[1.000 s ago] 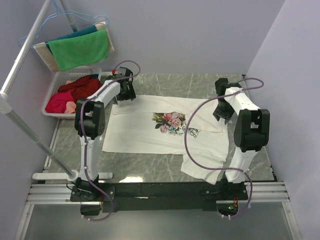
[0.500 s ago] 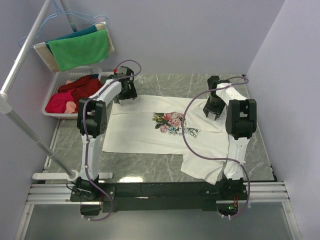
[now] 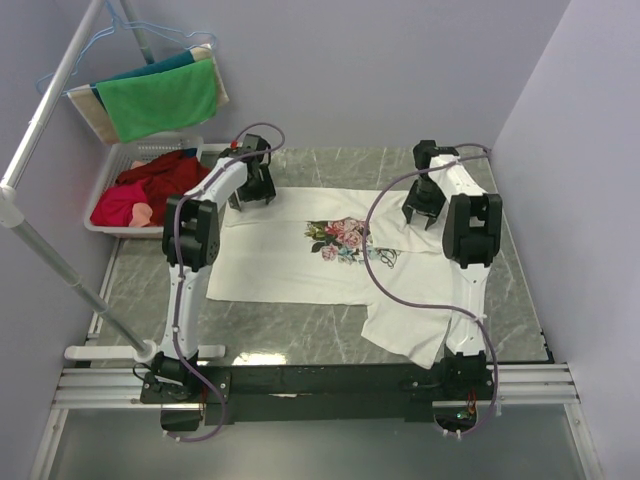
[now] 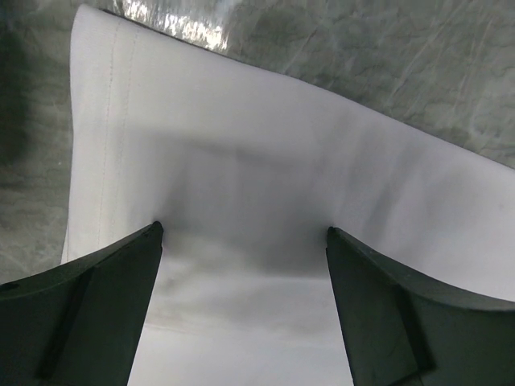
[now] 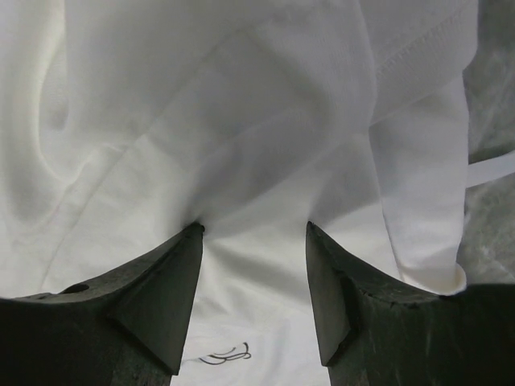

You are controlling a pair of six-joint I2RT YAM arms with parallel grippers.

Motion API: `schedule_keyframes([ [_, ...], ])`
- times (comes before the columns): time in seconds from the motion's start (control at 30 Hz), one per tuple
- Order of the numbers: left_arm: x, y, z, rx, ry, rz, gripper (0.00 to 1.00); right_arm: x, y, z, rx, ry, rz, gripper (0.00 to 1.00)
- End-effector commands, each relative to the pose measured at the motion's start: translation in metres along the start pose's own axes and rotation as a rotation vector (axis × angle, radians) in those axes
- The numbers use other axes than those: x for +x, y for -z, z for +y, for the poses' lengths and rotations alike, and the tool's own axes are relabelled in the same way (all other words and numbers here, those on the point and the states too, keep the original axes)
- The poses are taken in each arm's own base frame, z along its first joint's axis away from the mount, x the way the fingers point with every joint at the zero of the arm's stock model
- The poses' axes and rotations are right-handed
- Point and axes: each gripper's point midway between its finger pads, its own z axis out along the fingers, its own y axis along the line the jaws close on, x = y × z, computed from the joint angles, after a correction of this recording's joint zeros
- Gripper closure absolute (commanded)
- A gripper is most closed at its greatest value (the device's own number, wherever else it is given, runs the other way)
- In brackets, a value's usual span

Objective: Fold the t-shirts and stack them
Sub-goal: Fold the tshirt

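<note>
Marble table (image 3: pixel 330 165) under lilac walls (image 3: pixel 380 70), and we see the floral t-shirt (image 3: pixel 290 265) spread across it. Both arms reach far: left gripper (image 3: pixel 252 192) hangs wide open above the shirt's far left corner, right gripper (image 3: pixel 421 215) parted over rumpled cloth, gripping nothing.

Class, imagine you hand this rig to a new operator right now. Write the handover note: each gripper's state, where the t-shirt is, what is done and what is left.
Left gripper: open, over the far left corner of the t-shirt, holding nothing.
Right gripper: open, jaws apart over rumpled cloth at the shirt's far right end.
Position: the shirt lies spread on the table, floral print up, with one part lying toward the near edge.
Done: shirt laid out. Its far side is folded over. No stack is in view.
Left: finish folding it, then stack.
</note>
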Motion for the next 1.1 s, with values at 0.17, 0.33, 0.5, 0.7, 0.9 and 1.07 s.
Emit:
schedule_keyframes([
  [0.17,-0.008,-0.032,-0.004,-0.005,0.015,0.021,0.1,-0.051,-0.01,0.023,-0.092,-0.033,-0.031,0.38],
  [0.33,-0.037,-0.044,-0.008,0.048,0.056,-0.034,0.07,-0.071,-0.012,0.027,-0.165,-0.07,-0.07,0.38],
  [0.5,-0.065,-0.051,-0.007,0.106,0.102,-0.106,0.04,-0.101,-0.003,0.029,-0.224,-0.077,-0.164,0.38],
  [0.7,-0.096,-0.029,-0.019,0.205,0.101,-0.192,0.02,-0.138,0.023,0.027,-0.307,-0.09,-0.283,0.37],
  [0.9,-0.118,0.025,-0.027,0.285,0.097,-0.275,0.01,-0.152,0.075,0.021,-0.357,-0.066,-0.394,0.37],
  [1.07,-0.107,0.053,-0.023,0.259,0.074,-0.265,0.01,-0.116,0.083,0.019,-0.341,0.005,-0.342,0.37],
])
